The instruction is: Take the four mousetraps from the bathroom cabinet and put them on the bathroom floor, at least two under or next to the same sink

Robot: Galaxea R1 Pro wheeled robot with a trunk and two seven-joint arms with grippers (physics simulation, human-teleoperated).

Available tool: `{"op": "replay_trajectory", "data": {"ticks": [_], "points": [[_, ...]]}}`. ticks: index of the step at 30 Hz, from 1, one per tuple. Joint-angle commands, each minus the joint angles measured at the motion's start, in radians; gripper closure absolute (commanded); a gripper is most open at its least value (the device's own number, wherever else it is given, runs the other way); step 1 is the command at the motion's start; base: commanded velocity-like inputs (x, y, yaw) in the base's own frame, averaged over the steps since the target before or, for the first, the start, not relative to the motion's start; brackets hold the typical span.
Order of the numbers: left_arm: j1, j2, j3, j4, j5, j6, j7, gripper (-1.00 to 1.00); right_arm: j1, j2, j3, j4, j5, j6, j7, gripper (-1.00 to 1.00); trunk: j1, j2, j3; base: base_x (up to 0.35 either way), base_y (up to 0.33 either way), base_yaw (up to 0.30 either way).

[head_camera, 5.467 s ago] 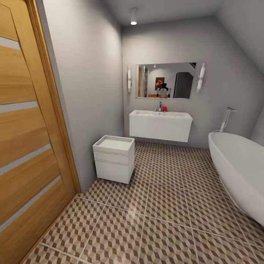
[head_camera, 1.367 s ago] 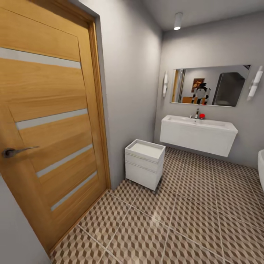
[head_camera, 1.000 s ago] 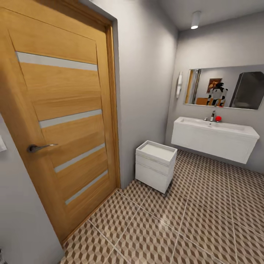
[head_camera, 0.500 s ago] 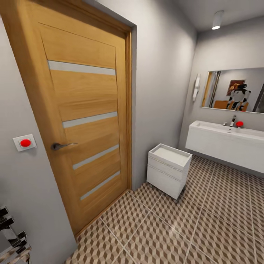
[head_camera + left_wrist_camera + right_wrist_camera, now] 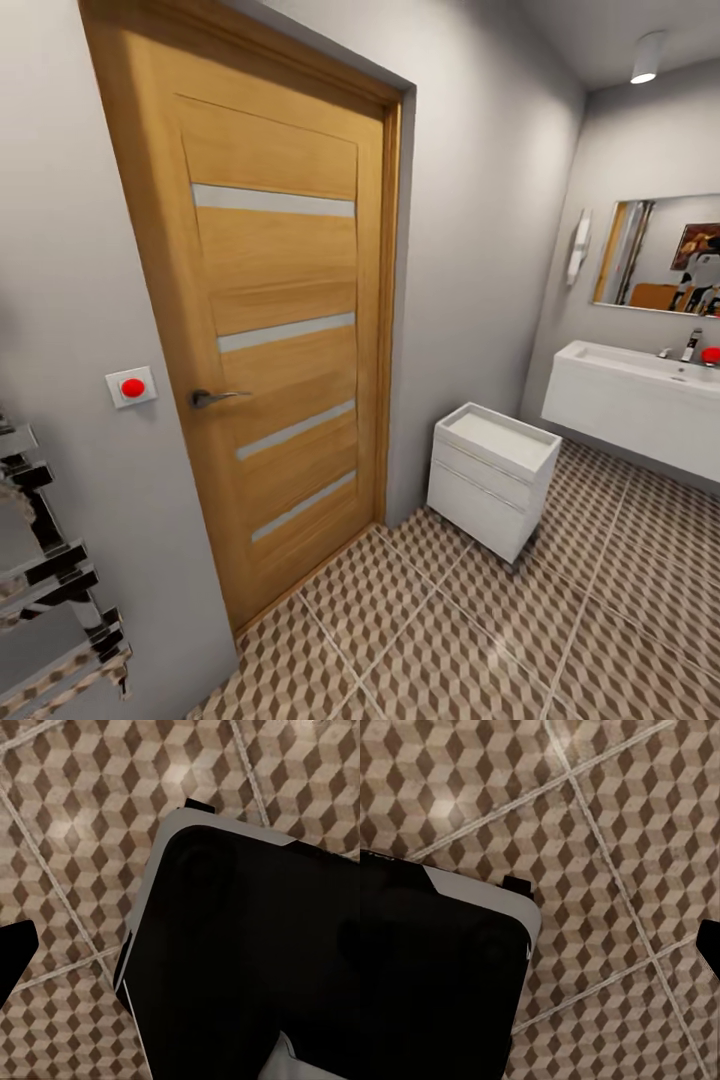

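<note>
The mousetraps and the cabinet are out of view. The bathroom floor (image 5: 470, 640), tiled in a brown, beige and white cube pattern, spreads across the lower right of the head view. The bathroom sink (image 5: 640, 405), a white wall-hung block with a chrome tap (image 5: 689, 345), hangs at the far right edge. In the left wrist view a dark fingertip (image 5: 15, 952) pokes in above the floor (image 5: 67, 817). In the right wrist view another dark fingertip (image 5: 709, 945) shows over the tiles (image 5: 607, 817). Whether the jaws are open or shut cannot be made out.
A shut wooden door (image 5: 280, 350) with a metal handle (image 5: 215, 397) stands straight ahead. A red wall button (image 5: 132, 387) and a chrome towel rail (image 5: 50, 590) are to its left. A small white drawer unit (image 5: 490, 480) sits against the wall. My black-and-white base (image 5: 247, 960) looms below both wrists.
The camera has swung left: the door now sits in the middle, the sink has slid to the right edge, and the red button and towel rail have come into view.
</note>
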Motion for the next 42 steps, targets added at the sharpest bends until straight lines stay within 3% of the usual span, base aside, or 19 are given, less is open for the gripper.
{"op": "replay_trajectory", "data": {"ticks": [1, 42], "points": [[0.000, 0.000, 0.002, 0.000, 0.004, -0.001, 0.001, -1.00, 0.000, 0.000, 0.000, -0.001, 0.007, 0.003, 0.000, -1.00, -0.004, 0.006, 0.003, 0.000, 0.000, 0.226], [0.000, -0.001, 0.001, 0.000, 0.003, -0.001, 0.001, -1.00, 0.000, 0.000, 0.002, 0.001, 0.010, 0.002, 0.001, -1.00, -0.161, 0.293, 0.172, 0.000, 0.000, 0.234]]}}
